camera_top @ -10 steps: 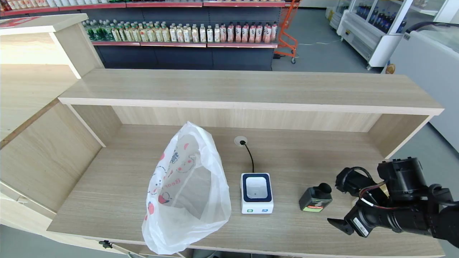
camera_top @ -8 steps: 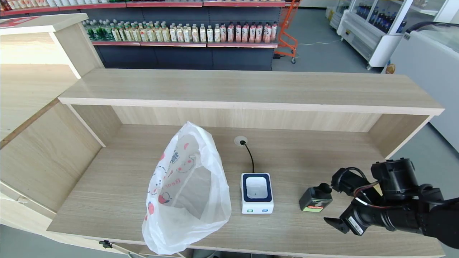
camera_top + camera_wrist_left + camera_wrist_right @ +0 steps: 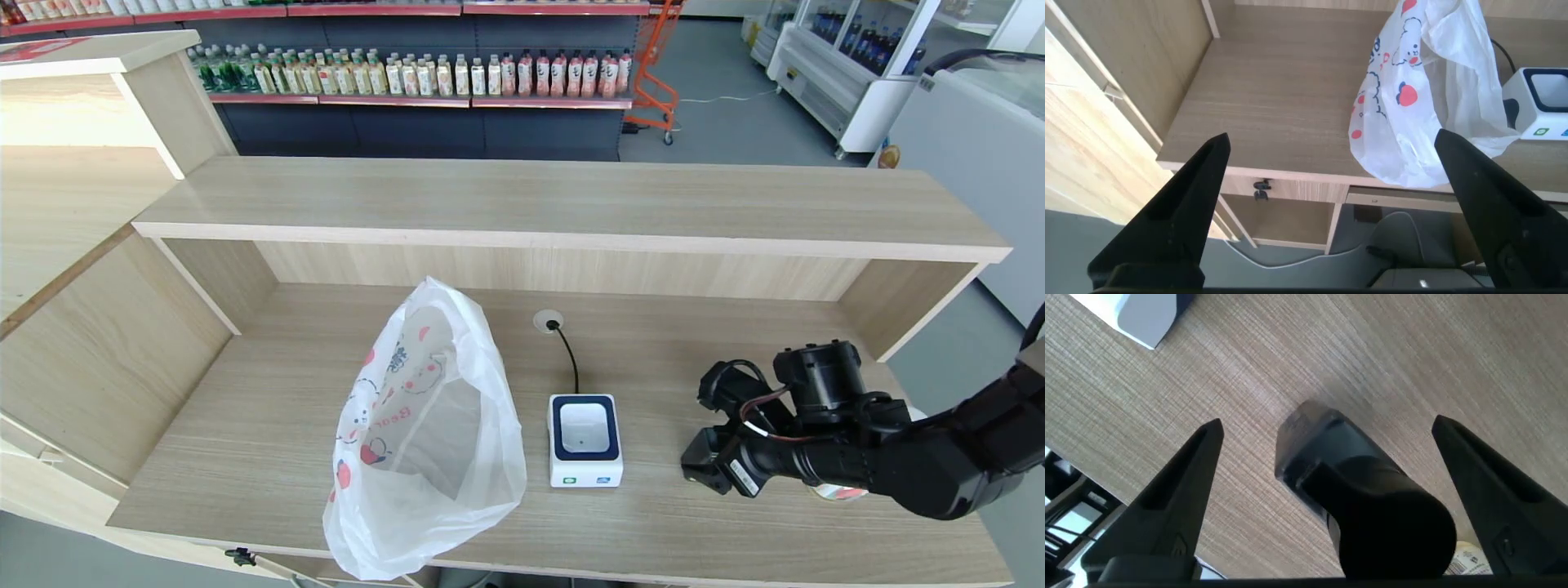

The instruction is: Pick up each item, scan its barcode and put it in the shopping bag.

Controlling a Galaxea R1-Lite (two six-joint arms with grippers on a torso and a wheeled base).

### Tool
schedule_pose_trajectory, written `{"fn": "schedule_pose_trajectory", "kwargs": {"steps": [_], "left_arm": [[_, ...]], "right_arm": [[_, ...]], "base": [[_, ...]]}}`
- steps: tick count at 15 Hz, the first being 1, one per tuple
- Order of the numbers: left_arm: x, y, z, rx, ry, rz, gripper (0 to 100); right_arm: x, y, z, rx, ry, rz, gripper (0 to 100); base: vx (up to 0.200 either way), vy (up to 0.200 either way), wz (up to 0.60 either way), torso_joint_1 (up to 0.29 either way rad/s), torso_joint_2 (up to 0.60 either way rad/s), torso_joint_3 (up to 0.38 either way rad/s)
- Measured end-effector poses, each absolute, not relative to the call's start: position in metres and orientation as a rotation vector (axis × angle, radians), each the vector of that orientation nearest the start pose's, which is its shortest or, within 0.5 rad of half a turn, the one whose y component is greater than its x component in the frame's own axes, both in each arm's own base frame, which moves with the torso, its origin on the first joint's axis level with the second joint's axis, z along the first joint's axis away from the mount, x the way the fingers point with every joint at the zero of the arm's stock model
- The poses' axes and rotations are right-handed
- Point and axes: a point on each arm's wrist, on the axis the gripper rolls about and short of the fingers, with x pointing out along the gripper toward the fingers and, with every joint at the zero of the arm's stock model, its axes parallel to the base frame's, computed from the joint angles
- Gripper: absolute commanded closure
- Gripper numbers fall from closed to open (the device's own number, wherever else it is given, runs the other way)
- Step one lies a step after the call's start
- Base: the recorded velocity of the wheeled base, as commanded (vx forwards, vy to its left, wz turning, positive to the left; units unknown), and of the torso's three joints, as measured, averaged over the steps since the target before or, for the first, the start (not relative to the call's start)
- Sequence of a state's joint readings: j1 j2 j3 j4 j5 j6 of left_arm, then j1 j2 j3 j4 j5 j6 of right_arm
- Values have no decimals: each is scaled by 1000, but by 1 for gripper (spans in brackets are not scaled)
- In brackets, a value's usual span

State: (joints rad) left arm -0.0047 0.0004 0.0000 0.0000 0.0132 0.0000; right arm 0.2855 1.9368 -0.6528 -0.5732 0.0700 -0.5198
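A small black bottle [image 3: 1355,490] with a dark cap lies on the wooden counter [image 3: 245,441], right of the white scanner [image 3: 584,437]. My right gripper [image 3: 709,461] hangs low over the bottle and hides most of it in the head view. In the right wrist view the right gripper [image 3: 1327,425] is open, one finger on each side of the bottle, neither touching it. The white shopping bag [image 3: 424,433], printed with red shapes, stands open left of the scanner. My left gripper [image 3: 1331,140] is open and holds nothing, off the counter's front left edge near the bag [image 3: 1413,90].
The scanner's black cable [image 3: 567,355] runs back to a grommet in the counter. A raised shelf [image 3: 571,204] and side walls enclose the counter at the back and sides. A white and red item [image 3: 833,492] peeks out under the right arm.
My right arm has moved left and down along the counter, from beside the black bottle to over it, so its open fingers now straddle the bottle. Bag and scanner have not moved.
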Motion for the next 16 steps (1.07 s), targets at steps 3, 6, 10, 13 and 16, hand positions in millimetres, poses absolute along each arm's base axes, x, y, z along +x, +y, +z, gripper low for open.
{"fn": "schedule_pose_trajectory", "kwargs": {"steps": [3,6,10,13,16], "left_arm": [[-23,0,75,0,0,9,0],[-23,0,75,0,0,9,0],[-23,0,75,0,0,9,0],[-23,0,75,0,0,9,0],[-23,0,75,0,0,9,0]], "right_arm": [[297,95,61,-575,616,545,0],[299,99,58,-577,608,557,100],[300,103,54,-570,600,563,100],[299,104,54,-555,606,562,100],[298,103,56,-543,592,552,100]], "base": [[0,0,0,0,0,0],[0,0,0,0,0,0],[0,0,0,0,0,0],[0,0,0,0,0,0],[0,0,0,0,0,0]]}}
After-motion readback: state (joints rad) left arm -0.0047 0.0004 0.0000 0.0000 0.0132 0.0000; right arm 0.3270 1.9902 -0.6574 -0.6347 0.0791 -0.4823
